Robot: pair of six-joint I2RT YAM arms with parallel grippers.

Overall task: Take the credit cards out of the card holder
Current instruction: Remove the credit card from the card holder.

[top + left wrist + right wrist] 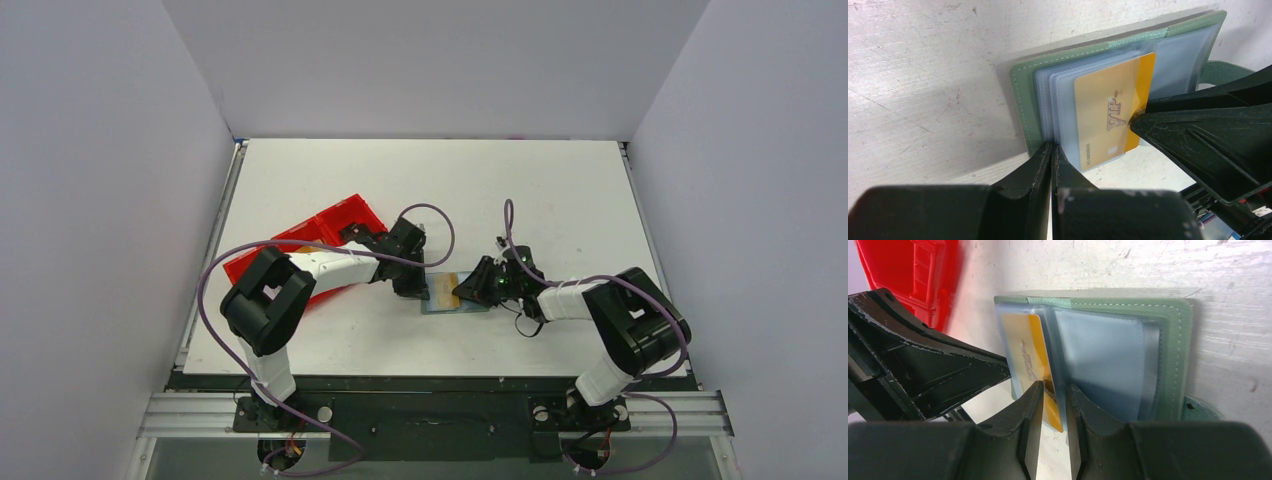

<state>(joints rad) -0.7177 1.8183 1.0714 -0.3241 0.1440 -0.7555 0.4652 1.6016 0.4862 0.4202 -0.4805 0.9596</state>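
Note:
The grey-green card holder [470, 303] lies open on the table between my two grippers, its clear plastic sleeves fanned out. It also shows in the left wrist view [1020, 95] and the right wrist view [1175, 340]. A tan-yellow credit card [1108, 115] marked VIP sticks partly out of a sleeve; it also shows in the right wrist view [1025, 345]. My left gripper [1052, 148] is shut, its tips against the holder's near edge where cover meets sleeves. My right gripper [1054, 388] is narrowly open, with the card's protruding edge and a sleeve between its fingers. Other cards are not discernible.
The red three-compartment tray [340, 225] stands just left of the holder, behind my left arm, and shows in the right wrist view [903, 270]. The holder's small tab [1200, 407] juts from its right edge. White walls enclose the table on three sides.

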